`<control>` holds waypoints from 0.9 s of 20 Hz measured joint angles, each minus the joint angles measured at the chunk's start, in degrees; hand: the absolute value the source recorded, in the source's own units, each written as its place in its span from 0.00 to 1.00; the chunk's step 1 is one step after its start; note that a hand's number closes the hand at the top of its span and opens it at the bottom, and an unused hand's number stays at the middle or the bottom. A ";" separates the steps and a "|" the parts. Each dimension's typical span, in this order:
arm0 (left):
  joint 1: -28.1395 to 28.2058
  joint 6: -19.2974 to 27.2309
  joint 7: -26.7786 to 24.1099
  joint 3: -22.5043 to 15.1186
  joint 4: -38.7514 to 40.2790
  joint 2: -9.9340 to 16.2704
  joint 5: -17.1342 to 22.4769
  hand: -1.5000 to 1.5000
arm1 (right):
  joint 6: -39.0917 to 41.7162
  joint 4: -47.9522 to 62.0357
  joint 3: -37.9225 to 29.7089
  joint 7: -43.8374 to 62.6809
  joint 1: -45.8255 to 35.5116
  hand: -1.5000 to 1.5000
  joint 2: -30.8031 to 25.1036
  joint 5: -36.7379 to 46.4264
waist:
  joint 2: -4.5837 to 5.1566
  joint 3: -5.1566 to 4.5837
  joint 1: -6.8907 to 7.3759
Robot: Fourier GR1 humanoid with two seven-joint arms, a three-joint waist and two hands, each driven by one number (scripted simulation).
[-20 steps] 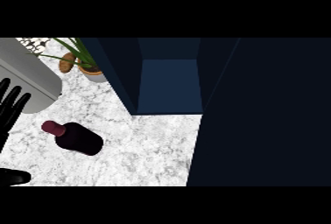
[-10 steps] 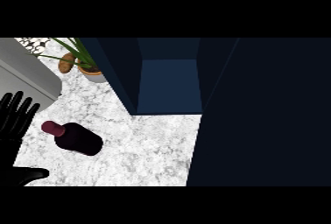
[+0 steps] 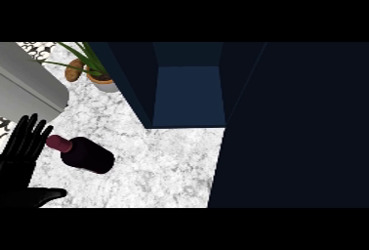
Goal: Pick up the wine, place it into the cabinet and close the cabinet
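Observation:
The wine bottle (image 3: 88, 155) is dark maroon with a reddish cap, and it rests on the white marble counter (image 3: 166, 166) with the cap toward the upper left. My left hand (image 3: 22, 151) is open just left of the bottle. Its straight fingers (image 3: 32, 132) reach up beside the cap and its thumb (image 3: 45, 194) juts right below the bottle. I cannot tell whether the fingers touch the cap. The dark blue cabinet (image 3: 187, 95) stands open behind the counter, its inside bare. My right hand is out of sight.
The cabinet's open door (image 3: 296, 127) fills the right side as a tall dark panel. A potted plant (image 3: 103, 82) and a brown rounded object (image 3: 73, 70) stand at the back left. A grey slab (image 3: 29, 83) lies along the left edge.
My left hand has moved right and lower in the view, coming close to the bottle's cap, with the thumb further under the bottle. The bottle and cabinet have not moved.

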 measured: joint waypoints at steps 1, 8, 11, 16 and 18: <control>-0.48 -0.49 -0.40 0.24 1.22 0.53 -0.12 0.00 | -0.10 -0.02 -0.03 -0.09 0.09 0.00 -0.49 0.04 | 0.01 0.00 -0.02; -2.44 -2.86 -6.87 0.76 11.63 1.45 -2.97 0.00 | -2.09 0.03 2.10 -0.98 0.53 0.00 -1.80 0.46 | 0.02 0.02 -0.07; -3.75 -3.49 -9.65 1.01 16.08 1.98 -4.23 0.00 | -2.82 0.26 1.92 -0.87 -0.57 0.00 -1.86 0.53 | 0.07 0.02 0.04; -6.62 -2.86 -15.70 1.10 24.92 2.00 -7.42 0.00 | -3.99 0.29 2.94 -0.43 -1.40 0.00 -2.63 0.87 | 0.07 0.00 -0.18; -7.38 -2.90 -18.03 0.96 27.98 1.83 -8.40 0.00 | -4.37 0.15 3.41 -0.57 -1.14 0.00 -3.29 1.00 | 0.06 -0.01 -0.29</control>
